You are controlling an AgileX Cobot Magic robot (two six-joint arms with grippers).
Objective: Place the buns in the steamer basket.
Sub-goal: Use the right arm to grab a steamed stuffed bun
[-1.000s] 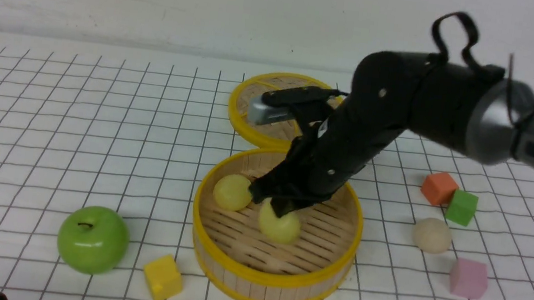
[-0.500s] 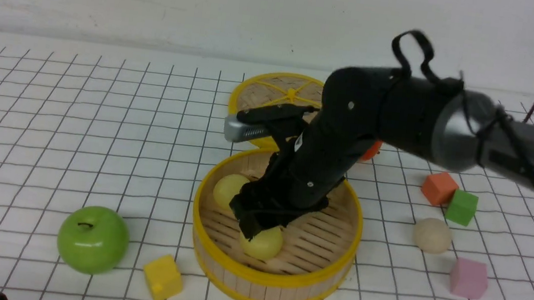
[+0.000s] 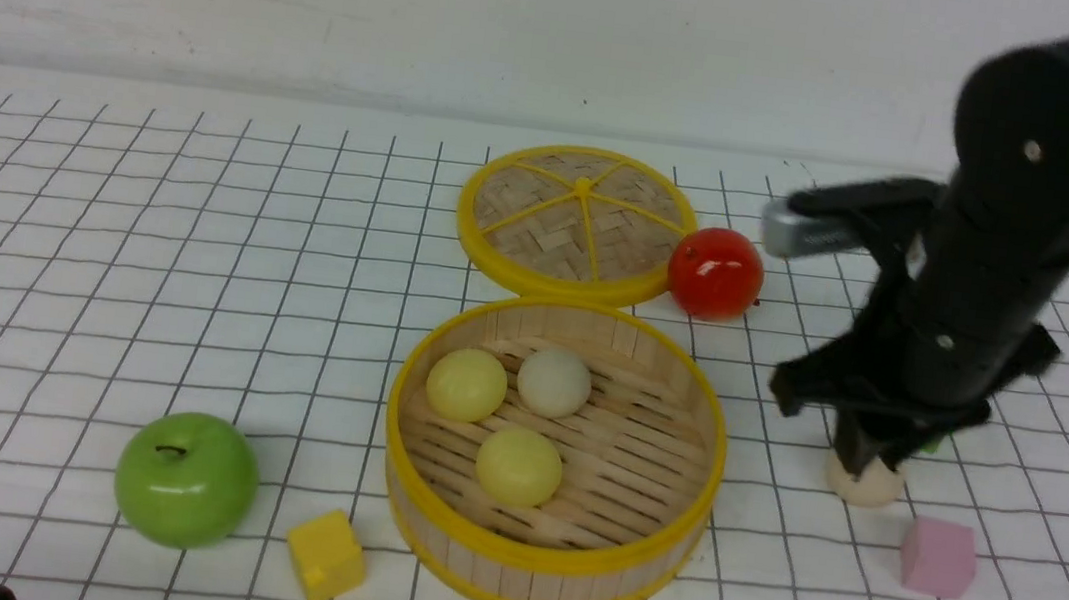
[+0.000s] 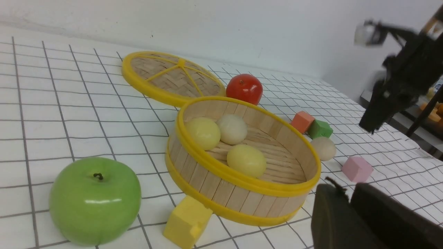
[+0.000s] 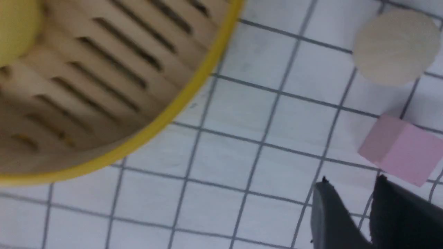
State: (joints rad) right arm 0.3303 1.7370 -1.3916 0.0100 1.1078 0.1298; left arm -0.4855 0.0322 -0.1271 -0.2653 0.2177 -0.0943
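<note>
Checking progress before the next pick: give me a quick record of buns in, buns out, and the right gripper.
in steamer basket: far pale yellow bun, near pale yellow bun, cream bun
left out: beige bun, on the table right of the basket, near the pink cube
right gripper: close by the beige bun, not around it, holding nothing
lid: off, lying behind the basket

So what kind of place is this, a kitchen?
Probably a robot practice table, not a kitchen: a white gridded cloth, a pink block and other toy blocks, and a robot arm reaching over it.
</note>
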